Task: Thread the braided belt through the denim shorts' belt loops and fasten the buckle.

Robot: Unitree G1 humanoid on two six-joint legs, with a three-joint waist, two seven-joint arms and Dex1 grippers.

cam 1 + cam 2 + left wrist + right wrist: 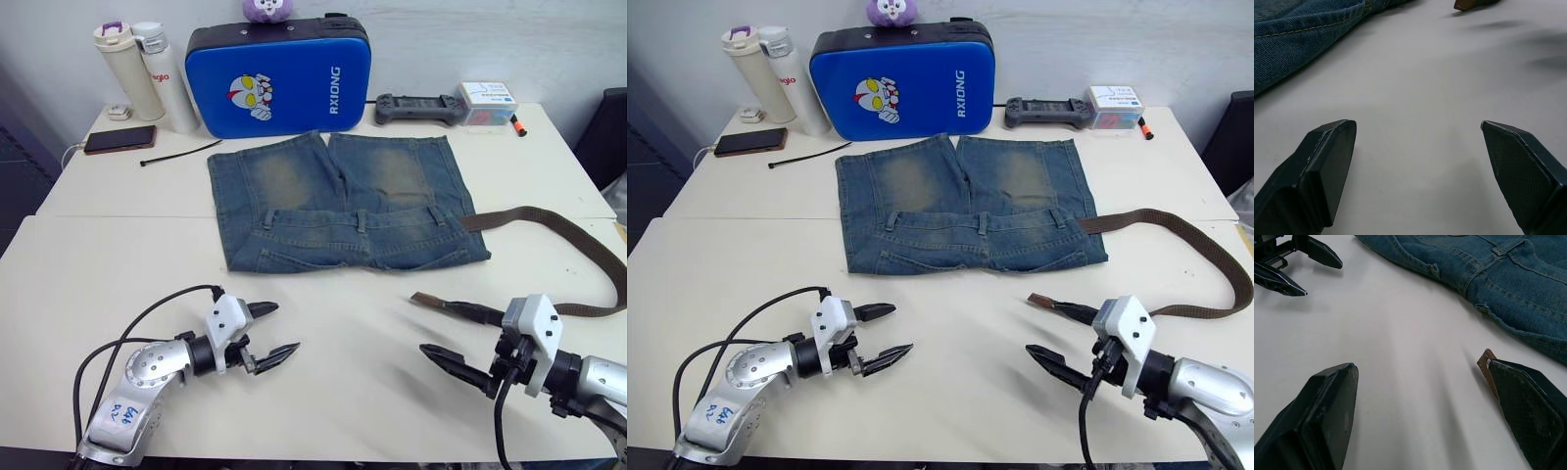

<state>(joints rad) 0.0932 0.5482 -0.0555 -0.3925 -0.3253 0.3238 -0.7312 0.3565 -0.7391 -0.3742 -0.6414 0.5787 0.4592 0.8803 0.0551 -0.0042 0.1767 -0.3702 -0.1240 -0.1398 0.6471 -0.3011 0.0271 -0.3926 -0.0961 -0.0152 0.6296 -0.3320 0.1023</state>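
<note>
Left pincer (265,335) spread, hovering over bare bench (333,392) | right pincer (458,338) spread too, the braided belt (578,245) tip lying against its far finger, unclamped | denim shorts (343,201) flat beyond both pincers | belt curves away past the right pincer, reaching the shorts' waistband.

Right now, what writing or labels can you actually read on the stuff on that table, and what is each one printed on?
"RXIONG": white letters running up the blue case, beside a cartoon masked face.
Red lettering on the white bottle: too small to read.
Print on the small white box: too small to read.
Handwritten marks on the left arm's label: unreadable.
Nothing legible on the denim shorts or the braided belt.
</note>
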